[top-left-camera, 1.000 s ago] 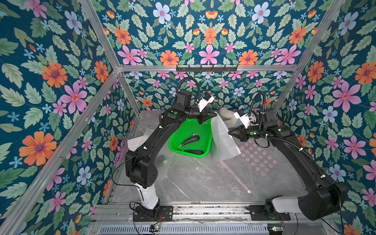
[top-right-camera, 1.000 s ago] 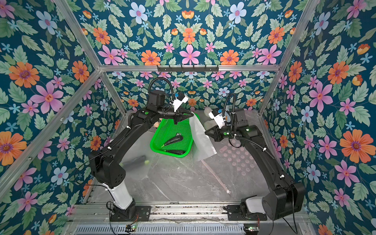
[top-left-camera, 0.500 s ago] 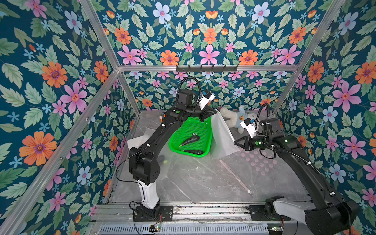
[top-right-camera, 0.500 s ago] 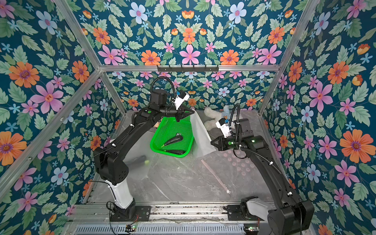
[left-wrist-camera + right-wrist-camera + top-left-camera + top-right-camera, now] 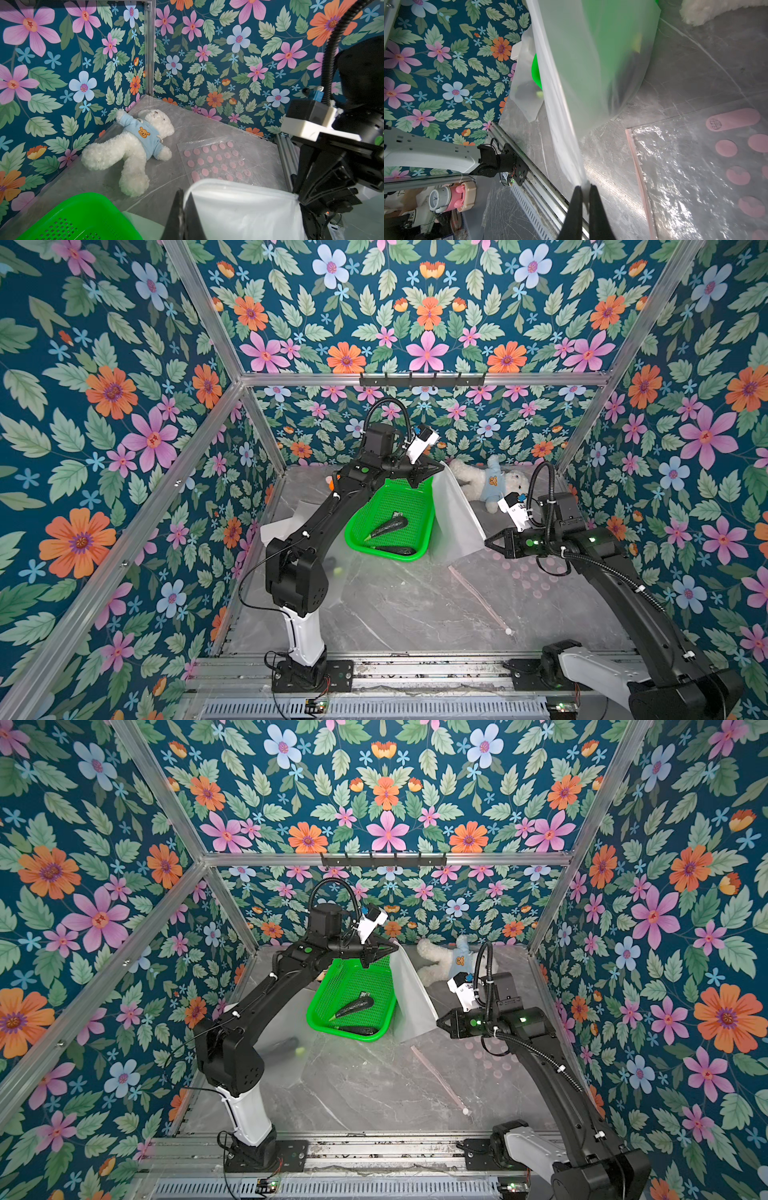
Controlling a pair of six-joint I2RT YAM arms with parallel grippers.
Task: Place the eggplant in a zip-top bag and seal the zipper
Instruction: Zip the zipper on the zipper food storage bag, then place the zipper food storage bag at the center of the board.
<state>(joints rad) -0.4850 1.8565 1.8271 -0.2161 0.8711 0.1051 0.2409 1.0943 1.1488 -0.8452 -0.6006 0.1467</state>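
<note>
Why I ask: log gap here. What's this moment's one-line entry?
left hand: shut on frosted bag | right hand: shut on it | eggplant: in green basket | zip-top bag: held up between both hands

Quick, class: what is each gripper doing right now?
Left gripper: shut on one corner of the frosted plastic bag.
Right gripper: shut on the same bag's other end.

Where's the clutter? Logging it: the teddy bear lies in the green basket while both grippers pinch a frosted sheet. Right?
No: the teddy bear lies on the table outside the green basket, as the left wrist view shows. The left gripper and right gripper do pinch the frosted sheet.
</note>
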